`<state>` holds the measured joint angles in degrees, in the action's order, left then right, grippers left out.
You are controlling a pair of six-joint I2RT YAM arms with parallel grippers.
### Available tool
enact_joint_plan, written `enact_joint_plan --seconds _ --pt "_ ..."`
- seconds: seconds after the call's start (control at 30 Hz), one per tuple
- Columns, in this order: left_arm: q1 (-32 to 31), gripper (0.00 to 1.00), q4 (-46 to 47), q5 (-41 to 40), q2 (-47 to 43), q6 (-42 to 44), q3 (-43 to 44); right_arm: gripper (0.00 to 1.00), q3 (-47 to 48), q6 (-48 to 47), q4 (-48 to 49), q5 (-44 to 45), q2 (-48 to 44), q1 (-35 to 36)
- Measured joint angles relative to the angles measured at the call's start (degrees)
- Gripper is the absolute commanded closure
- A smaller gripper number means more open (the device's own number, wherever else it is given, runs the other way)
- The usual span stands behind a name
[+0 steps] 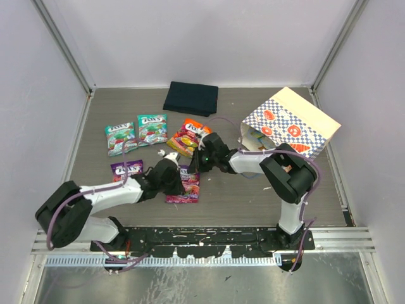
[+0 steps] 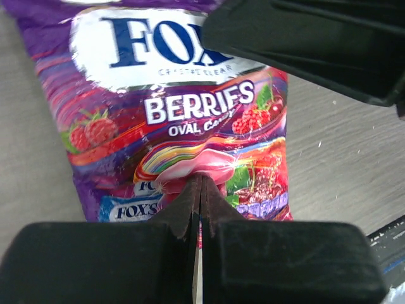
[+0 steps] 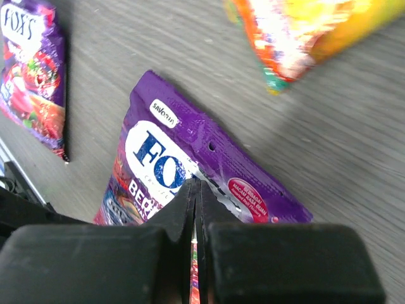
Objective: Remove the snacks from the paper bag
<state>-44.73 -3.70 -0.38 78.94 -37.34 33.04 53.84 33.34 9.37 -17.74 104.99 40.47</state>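
A purple snack pouch [image 1: 185, 193] lies on the table in front of both arms. My left gripper [image 1: 180, 182] is shut, with its tips on the pouch's lower end [image 2: 158, 114]. A fold shows between the tips of this gripper [image 2: 201, 180]. My right gripper [image 1: 193, 166] is shut at the pouch's top end [image 3: 183, 120], and the film creases at its tips [image 3: 195, 185]. The checkered paper bag [image 1: 288, 123] lies on its side at the right, its mouth facing left with more snacks [image 1: 256, 140] inside.
Two teal pouches [image 1: 120, 138] [image 1: 152, 128], an orange one [image 1: 186, 138] and another purple one [image 1: 126, 170] lie left of the bag. A dark folded cloth [image 1: 191, 98] sits at the back. Walls close in three sides. The two grippers are close together.
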Motion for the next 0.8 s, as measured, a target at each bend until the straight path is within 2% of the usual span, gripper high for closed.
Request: enact_joint_plan --seconds 0.13,0.27,0.33,0.4,0.47,0.53,0.63,0.77,0.8 --pt "-1.42 0.98 -2.95 -3.37 -6.86 -6.73 -4.39 0.97 3.56 0.02 0.42 -0.83 3.15 3.48" --pt "-1.62 0.98 -9.84 -8.0 -11.85 -9.62 -5.22 0.96 7.87 -0.07 -0.13 -1.03 6.58 5.53" --pt "-0.96 0.97 -12.5 -9.92 -12.61 -10.03 -5.05 0.92 10.43 -0.39 -1.57 -0.96 8.11 6.08" --pt "0.07 0.88 -14.75 -11.06 -12.52 -9.92 -4.22 0.81 12.31 -0.92 -3.19 -0.63 8.87 6.32" --pt "0.61 0.65 -16.57 -11.96 -12.52 -9.46 -3.3 0.67 13.81 -1.88 -5.55 0.35 8.9 6.29" --pt "0.83 0.48 -18.75 -12.81 -12.52 -8.33 -1.7 0.57 15.41 -3.02 -7.91 1.75 8.79 6.16" --pt "0.46 0.3 -20.52 -13.62 -13.22 -6.71 -0.33 0.51 16.15 -5.01 -11.21 3.96 6.73 5.27" --pt "-0.83 0.19 -23.06 -14.6 -16.63 -4.98 1.07 0.44 15.82 -6.78 -14.64 6.73 1.18 3.61" --pt "-1.07 0.11 -23.58 -14.67 -17.4 -4.48 1.46 0.42 15.26 -6.99 -14.88 7.32 -0.63 3.21"
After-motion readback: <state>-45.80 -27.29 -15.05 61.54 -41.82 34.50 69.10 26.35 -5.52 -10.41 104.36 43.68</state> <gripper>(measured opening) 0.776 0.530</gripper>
